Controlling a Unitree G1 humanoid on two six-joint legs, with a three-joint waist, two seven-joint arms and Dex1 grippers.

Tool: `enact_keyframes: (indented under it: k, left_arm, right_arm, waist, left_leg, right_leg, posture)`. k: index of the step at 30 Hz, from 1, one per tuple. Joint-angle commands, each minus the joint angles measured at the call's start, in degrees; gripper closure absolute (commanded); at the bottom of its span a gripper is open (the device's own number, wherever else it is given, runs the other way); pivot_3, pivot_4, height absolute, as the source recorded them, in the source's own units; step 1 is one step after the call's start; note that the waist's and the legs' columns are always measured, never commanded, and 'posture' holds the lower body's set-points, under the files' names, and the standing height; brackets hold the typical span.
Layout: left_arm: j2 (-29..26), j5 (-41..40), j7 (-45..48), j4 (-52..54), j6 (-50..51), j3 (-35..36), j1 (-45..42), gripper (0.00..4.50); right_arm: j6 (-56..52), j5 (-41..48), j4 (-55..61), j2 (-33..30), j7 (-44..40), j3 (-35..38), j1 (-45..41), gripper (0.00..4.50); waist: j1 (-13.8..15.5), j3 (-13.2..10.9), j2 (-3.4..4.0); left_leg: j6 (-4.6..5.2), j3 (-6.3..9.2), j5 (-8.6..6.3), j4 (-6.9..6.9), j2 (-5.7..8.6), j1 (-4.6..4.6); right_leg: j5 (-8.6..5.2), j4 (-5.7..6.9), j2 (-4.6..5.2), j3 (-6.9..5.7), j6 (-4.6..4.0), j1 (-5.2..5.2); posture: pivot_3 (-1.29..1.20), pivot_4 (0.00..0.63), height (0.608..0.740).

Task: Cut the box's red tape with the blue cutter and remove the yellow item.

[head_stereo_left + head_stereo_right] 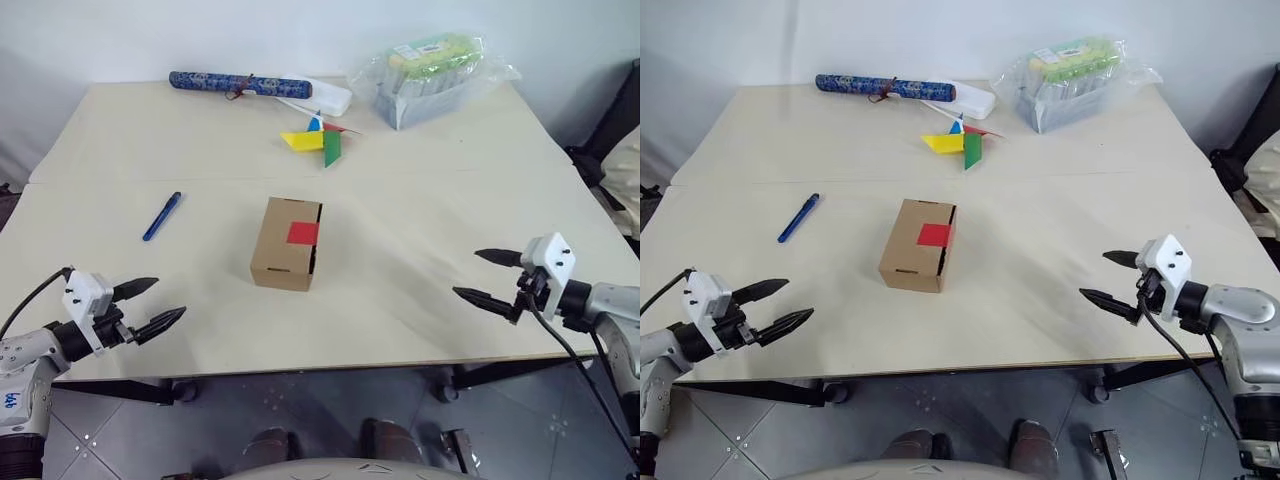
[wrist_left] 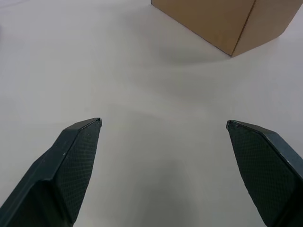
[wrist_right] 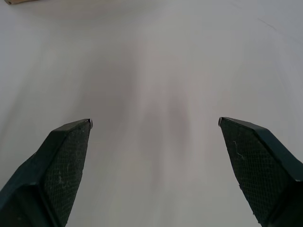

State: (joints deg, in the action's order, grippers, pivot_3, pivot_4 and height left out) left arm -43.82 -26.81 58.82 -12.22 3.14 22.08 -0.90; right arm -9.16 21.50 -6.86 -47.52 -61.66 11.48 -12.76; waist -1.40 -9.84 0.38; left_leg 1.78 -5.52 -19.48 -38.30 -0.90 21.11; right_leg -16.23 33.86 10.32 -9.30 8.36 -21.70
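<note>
A small brown box (image 1: 285,246) stands in the middle of the table, flaps closed, with the red tape (image 1: 303,233) across its top edge. The blue cutter (image 1: 162,215) lies on the table to the box's left, a little farther back. My left gripper (image 1: 165,303) hovers open near the table's front left edge, pointing toward the box (image 2: 227,23), empty. At the front right my right gripper (image 1: 472,276) is open too, aimed inward over bare table, nothing between its fingers. The yellow item is out of view.
A multicoloured paper pinwheel (image 1: 320,140) lies behind the box. Along the far edge are a long dark-blue patterned roll (image 1: 238,84), a white flat object (image 1: 325,97) and a clear plastic-wrapped tray (image 1: 430,75). The table (image 1: 420,200) has a seam across its middle.
</note>
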Motion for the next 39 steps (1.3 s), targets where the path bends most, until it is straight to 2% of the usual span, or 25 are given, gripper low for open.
enact_keyframes:
  k: [1, 4, 9, 13, 18, 19, 21, 23, 27, 33, 39]
  left_arm:
    - [0.18, 0.68, -2.16, 2.02, -2.07, 1.92, -0.27, 0.01]
    - [-0.09, -0.02, -4.68, 3.90, 2.85, 1.34, -0.28, 0.01]
    - [-0.05, 0.14, -4.38, 4.36, 2.38, 1.05, -1.47, 0.01]
    - [-0.98, 3.11, -6.89, 3.65, 5.70, -1.69, -3.33, 0.01]
    - [0.25, 0.27, -3.36, 3.41, 7.00, -2.85, -6.96, 0.01]
    - [0.24, 0.92, -2.76, 2.73, 6.47, -3.65, -7.90, 0.19]
    - [1.97, 3.38, -2.81, -0.87, 4.69, -7.03, -13.71, 0.58]
    - [3.28, 5.10, -2.81, -3.98, 3.44, -9.32, -17.94, 1.21]
    - [4.45, 5.92, -0.52, -8.62, 2.68, -11.79, -22.68, 2.47]
    - [5.98, 7.87, 3.74, -15.81, -0.03, -15.11, -28.49, 4.41]
    - [8.25, 9.40, 7.97, -22.39, 1.15, -18.50, -34.46, 4.46]
  right_arm:
    - [-0.76, 0.51, 1.76, 0.11, 1.24, 0.99, -0.93, 0.00]
    - [-2.15, 0.96, 2.70, 0.59, 2.84, 1.50, -1.15, 0.00]
    - [-4.45, 1.79, 5.26, 0.77, 4.14, 2.12, -0.18, 0.00]
    - [-7.02, 2.86, 8.73, 0.98, 6.20, 2.97, 0.68, 0.00]
    - [-11.06, 2.70, 13.02, 1.11, 10.83, 2.99, 1.03, 0.00]
    - [-11.80, 2.42, 14.04, 1.14, 11.70, 2.55, 1.01, 0.00]
    - [-15.80, 4.67, 18.57, 2.98, 14.19, 1.10, 0.11, 0.40]
    - [-20.43, 6.82, 22.50, 4.63, 16.64, 0.44, -0.36, 0.94]
    - [-22.57, 4.92, 25.99, 6.56, 20.00, -2.00, -0.84, 2.35]
    - [-24.94, 2.73, 24.73, 9.35, 22.98, -7.07, -4.21, 4.50]
    - [-25.43, -4.49, 13.01, 16.05, 29.18, -13.81, -15.08, 4.50]
  waist:
    - [-0.03, 0.00, 0.00]
    - [-0.03, 0.00, -0.01]
    - [-0.01, -0.01, -0.01]
    - [0.16, -0.01, -0.02]
    - [0.25, -0.04, -0.07]
    - [0.26, -0.04, -0.07]
    - [0.63, -0.04, -0.07]
    - [1.17, -0.04, -0.07]
    - [1.31, -0.07, -0.12]
    - [1.26, -0.10, -0.18]
    - [1.10, -0.12, -0.20]
  left_leg:
    - [0.00, 0.00, 0.00, 0.00, 0.00, 0.00]
    - [0.00, 0.00, 0.00, 0.00, 0.01, -0.01]
    - [0.00, -0.01, 0.00, 0.00, 0.01, 0.00]
    - [0.00, 0.00, 0.00, 0.00, 0.02, 0.00]
    - [0.00, 0.00, 0.00, -0.02, 0.03, 0.02]
    - [0.00, 0.00, 0.00, -0.02, 0.02, 0.02]
    - [0.00, 0.00, 0.00, -0.02, 0.04, 0.01]
    - [-0.03, -0.01, 0.03, -0.11, 0.12, 0.04]
    - [-0.03, 0.00, 0.01, -0.22, 0.20, 0.10]
    - [-0.03, -0.01, 0.01, -0.25, 0.21, 0.13]
    - [-0.03, -0.01, 0.01, -0.45, 0.18, 0.20]
  right_leg:
    - [0.00, 0.00, 0.00, 0.00, 0.00, 0.00]
    - [0.00, 0.00, 0.00, 0.00, 0.00, 0.00]
    - [0.00, 0.01, -0.01, 0.00, 0.00, 0.00]
    - [0.00, 0.01, -0.01, 0.00, 0.00, 0.00]
    - [0.00, 0.02, -0.01, 0.00, 0.00, -0.01]
    - [0.00, 0.02, -0.01, 0.00, 0.00, -0.01]
    - [0.00, 0.02, -0.01, 0.01, 0.00, -0.01]
    - [0.00, 0.04, -0.06, 0.00, 0.00, 0.00]
    - [0.00, 0.08, -0.09, 0.00, 0.00, -0.01]
    - [0.00, 0.07, -0.13, -0.02, 0.00, -0.03]
    - [0.00, 0.13, -0.19, -0.01, 0.00, -0.04]
  posture:
    - [0.00, 0.150, 0.740]
    - [0.00, 0.150, 0.740]
    - [0.00, 0.150, 0.740]
    - [0.00, 0.150, 0.740]
    - [0.00, 0.150, 0.740]
    - [0.00, 0.150, 0.740]
    - [0.00, 0.150, 0.740]
    - [0.00, 0.150, 0.740]
    - [0.00, 0.150, 0.740]
    - [0.00, 0.150, 0.740]
    - [0.00, 0.150, 0.740]
